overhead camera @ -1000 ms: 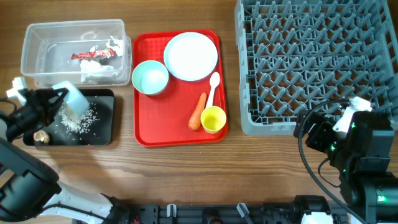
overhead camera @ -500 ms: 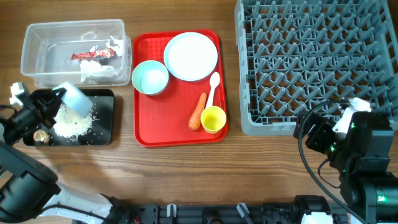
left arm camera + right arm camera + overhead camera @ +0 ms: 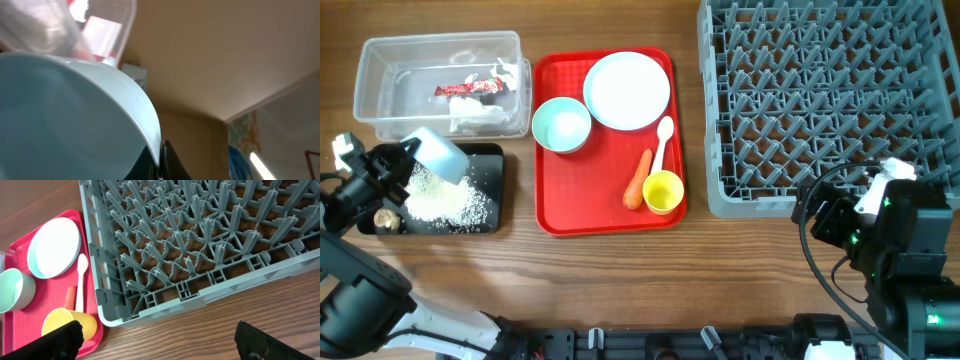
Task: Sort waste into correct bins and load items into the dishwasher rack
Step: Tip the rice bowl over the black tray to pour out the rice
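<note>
My left gripper (image 3: pixel 402 163) is shut on the rim of a pale blue-green bowl (image 3: pixel 440 152), held tipped over the black tray (image 3: pixel 498 160). In the left wrist view the bowl (image 3: pixel 65 115) fills the left side, with a finger (image 3: pixel 167 162) pinching its rim. White rice (image 3: pixel 445 200) lies in a pile in the tray, with a brown scrap (image 3: pixel 387 218) at its left end. The clear tub (image 3: pixel 390 70) holds the red wrapper (image 3: pixel 470 88) and tissue (image 3: pixel 475 118). My right gripper (image 3: pixel 160 345) is open and empty over the bare table, in front of the grey rack (image 3: pixel 200 240).
The red tray (image 3: pixel 555 205) holds a second bowl (image 3: pixel 561 125), the plate (image 3: pixel 627 90), the white spoon (image 3: pixel 664 138), the carrot (image 3: pixel 639 178) and the yellow cup (image 3: pixel 663 191). The rack (image 3: pixel 830 100) fills the back right. The right arm (image 3: pixel 880 235) is at the front right.
The bowl in my left gripper has tipped further and shifted slightly. Rice has spilled from it, and the pile in the black tray has grown. The right arm has not moved.
</note>
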{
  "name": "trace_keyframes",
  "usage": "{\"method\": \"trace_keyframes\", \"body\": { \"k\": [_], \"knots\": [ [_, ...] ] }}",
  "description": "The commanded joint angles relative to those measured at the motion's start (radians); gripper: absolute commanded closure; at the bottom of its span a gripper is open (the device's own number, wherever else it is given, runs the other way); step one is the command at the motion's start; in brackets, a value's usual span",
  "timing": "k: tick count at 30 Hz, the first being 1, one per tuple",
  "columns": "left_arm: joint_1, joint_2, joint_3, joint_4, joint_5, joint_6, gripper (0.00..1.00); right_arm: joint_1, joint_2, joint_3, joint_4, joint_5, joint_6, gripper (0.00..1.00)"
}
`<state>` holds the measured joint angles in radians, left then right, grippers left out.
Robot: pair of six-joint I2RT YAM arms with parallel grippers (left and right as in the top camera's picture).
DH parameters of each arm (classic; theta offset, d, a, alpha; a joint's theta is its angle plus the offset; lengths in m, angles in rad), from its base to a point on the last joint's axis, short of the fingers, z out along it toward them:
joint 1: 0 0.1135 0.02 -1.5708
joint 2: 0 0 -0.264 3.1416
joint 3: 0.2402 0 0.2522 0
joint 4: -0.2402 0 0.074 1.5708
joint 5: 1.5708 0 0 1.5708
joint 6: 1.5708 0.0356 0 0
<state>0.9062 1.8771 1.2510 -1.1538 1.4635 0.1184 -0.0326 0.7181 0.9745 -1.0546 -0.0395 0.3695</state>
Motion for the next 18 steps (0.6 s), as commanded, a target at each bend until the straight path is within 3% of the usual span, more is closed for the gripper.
{"method": "trace_keyframes", "body": {
  "k": [1,4,9,10,11,13,18],
  "knots": [
    [0.008,0.007,0.006,-0.046,0.081,0.031,0.96,0.003,0.0,-0.005,0.002,0.013,-0.003,0.0],
    [0.008,0.006,0.006,-0.134,0.083,0.139,0.96,0.003,0.0,-0.005,0.0,0.013,-0.003,0.0],
    [-0.009,0.004,0.006,-0.16,0.054,0.197,0.96,0.003,0.0,-0.005,0.023,0.013,-0.003,0.0],
    [-0.035,-0.007,0.006,-0.206,0.054,0.277,0.96,0.003,0.0,-0.005,0.027,0.013,-0.002,0.0],
    [-0.092,-0.036,0.006,-0.286,0.054,0.414,0.96,0.003,0.0,-0.005,0.027,0.011,0.0,0.0],
    [-0.188,-0.079,0.006,-0.352,0.049,0.539,0.96,0.003,0.006,-0.005,0.03,-0.008,0.0,0.0],
    [-0.469,-0.156,0.006,-0.349,0.014,0.646,0.96,0.003,0.02,-0.005,0.017,-0.013,-0.001,0.0]
  ]
}}
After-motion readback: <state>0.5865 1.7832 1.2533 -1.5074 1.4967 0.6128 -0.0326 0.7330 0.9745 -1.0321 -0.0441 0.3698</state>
